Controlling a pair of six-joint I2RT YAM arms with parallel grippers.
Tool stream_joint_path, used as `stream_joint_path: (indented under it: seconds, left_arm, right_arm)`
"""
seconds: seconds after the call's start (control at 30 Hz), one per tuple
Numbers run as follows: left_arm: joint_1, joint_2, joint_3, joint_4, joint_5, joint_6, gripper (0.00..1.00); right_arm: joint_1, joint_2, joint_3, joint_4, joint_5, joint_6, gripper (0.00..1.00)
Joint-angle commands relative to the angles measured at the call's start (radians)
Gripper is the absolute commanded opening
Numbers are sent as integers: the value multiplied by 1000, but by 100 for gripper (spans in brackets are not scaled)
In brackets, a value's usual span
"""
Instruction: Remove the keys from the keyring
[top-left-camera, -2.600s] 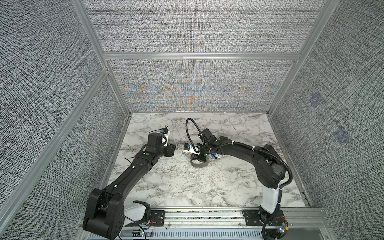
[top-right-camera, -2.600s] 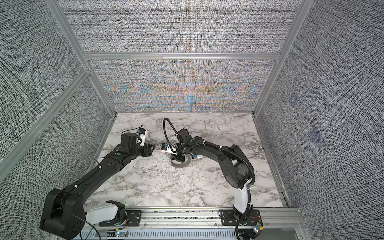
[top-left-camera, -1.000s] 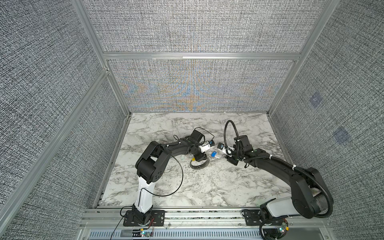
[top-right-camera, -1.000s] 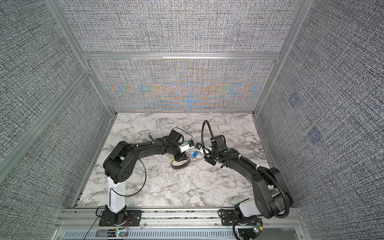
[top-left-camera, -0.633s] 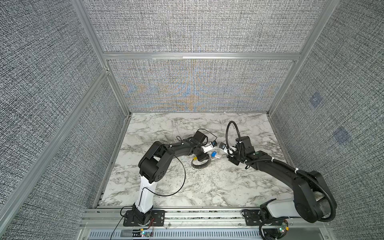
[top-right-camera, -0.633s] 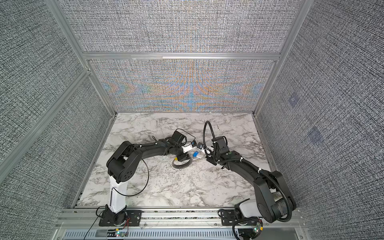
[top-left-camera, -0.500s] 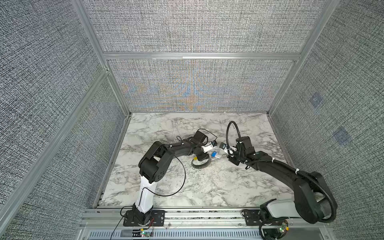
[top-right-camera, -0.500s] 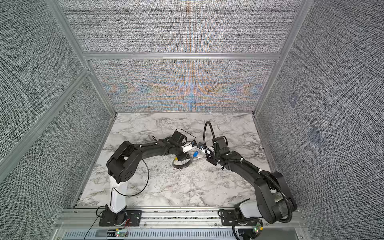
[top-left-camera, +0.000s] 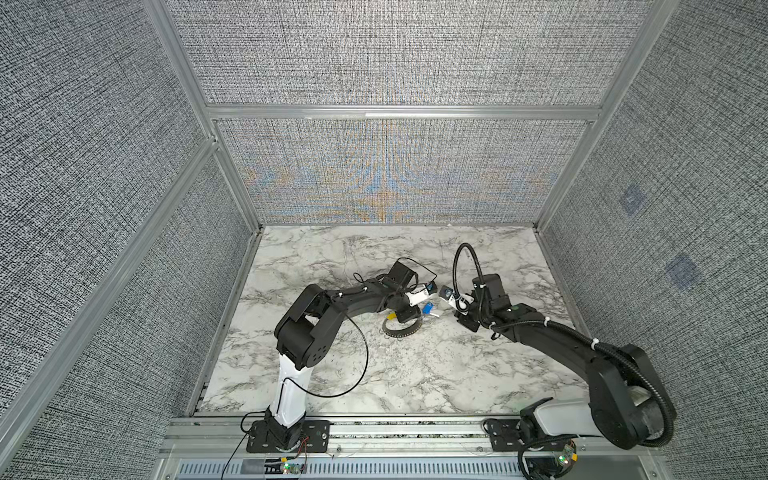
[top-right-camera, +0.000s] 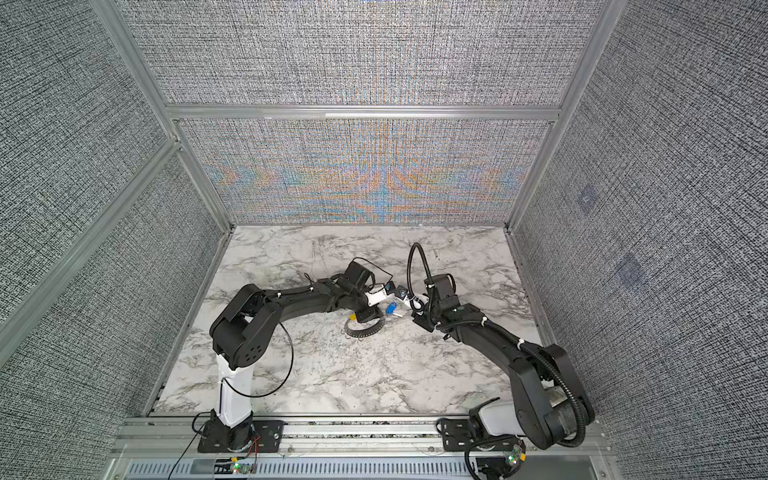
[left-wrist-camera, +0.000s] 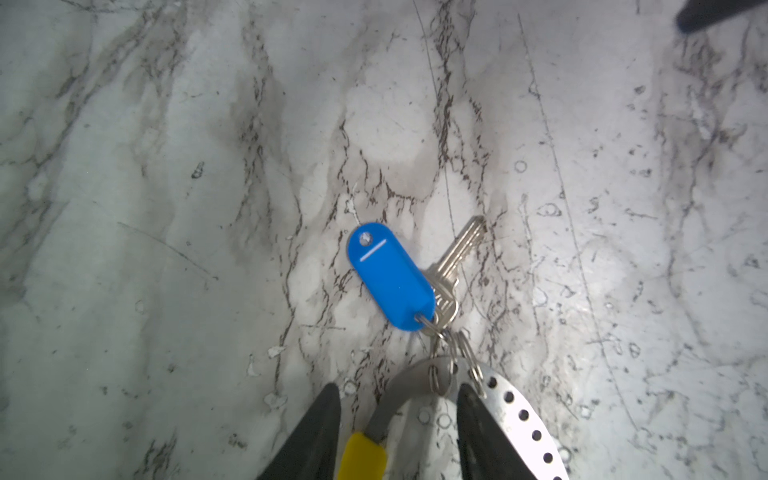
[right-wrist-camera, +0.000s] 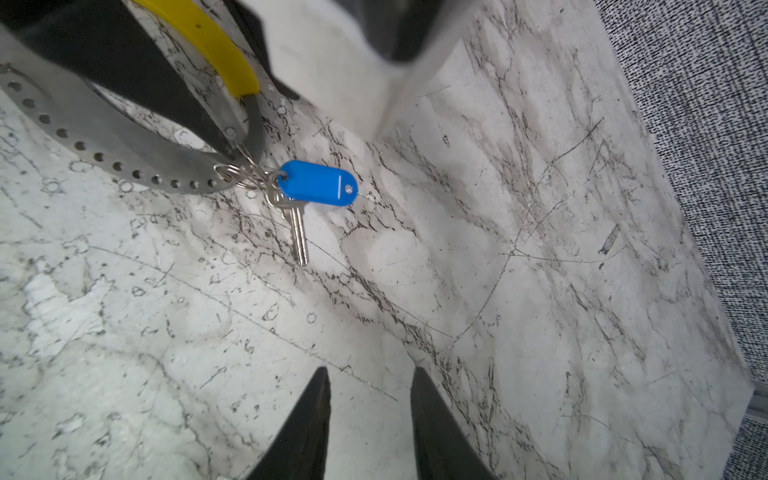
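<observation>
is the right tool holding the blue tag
No, the right tool is open and empty, well apart from the blue tag.

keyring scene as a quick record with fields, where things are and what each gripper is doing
keyring: on the marble table, yellow sleeve on its rim
attached: blue tag and silver key, on small split rings
left gripper: open, jaws straddling the rim beside the sleeve
right gripper: open, empty, facing the key, apart from it
</observation>
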Motion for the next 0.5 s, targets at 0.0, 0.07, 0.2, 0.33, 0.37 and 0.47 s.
stream_joint_path:
  seconds: [0.0, 0.07, 0.2, 0.33, 0.37, 0.47]
  left_arm:
    - [-1, 15, 15, 15, -2, 0, 48]
    - [-3, 22, 25, 12, -6, -2, 47]
    - [-6, 36, 40, 11, -8, -6, 44]
    - [-8, 40, 45, 3, 10, 1, 37]
    - [-7, 40, 43, 3, 13, 3, 36]
    - [-8, 38, 36, -4, 32, 12, 30]
  right_arm:
    - [2, -6, -6, 13, -17, -2, 35]
    - [1, -7, -9, 15, -17, -2, 35]
    - [1, -5, -10, 18, -21, -2, 34]
    - [2, -2, -12, 21, -20, -3, 34]
    - [1, -2, -12, 22, -20, -3, 33]
    - [2, -2, -13, 19, -22, -4, 33]
